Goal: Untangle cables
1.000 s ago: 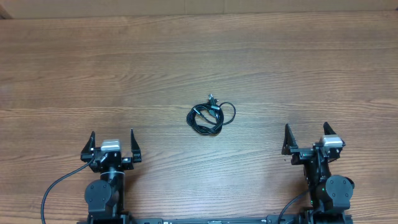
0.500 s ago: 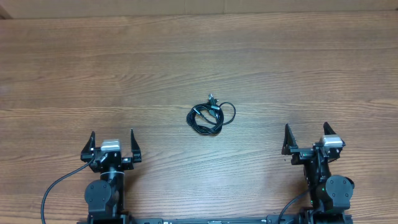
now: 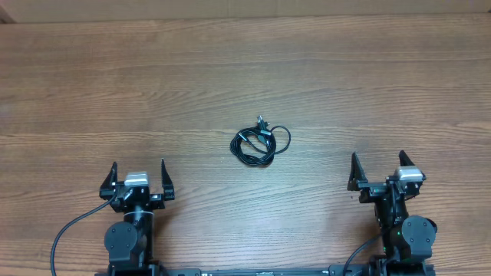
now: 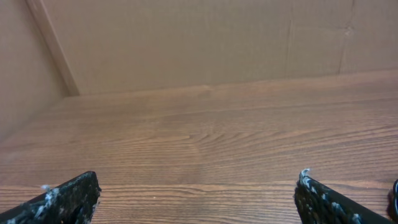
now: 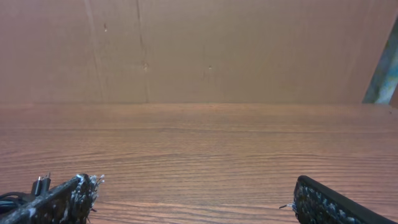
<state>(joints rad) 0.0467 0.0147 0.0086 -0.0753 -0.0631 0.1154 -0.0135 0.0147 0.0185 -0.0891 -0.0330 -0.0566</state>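
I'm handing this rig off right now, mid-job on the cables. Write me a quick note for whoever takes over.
Left gripper: open, empty, at the near edge of the table, left side.
Right gripper: open, empty, near edge, right side.
Cables: one bunched tangle of loops at mid-table, ahead of and between the two arms, touched by neither.
Done: nothing that shows; the bundle is tangled.
Left: reach in, probably one gripper per strand, pull them apart and lay each out.

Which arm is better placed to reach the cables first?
Probably right: the cables lie slightly nearer the open right gripper and show in its wrist view. The left gripper is little farther.
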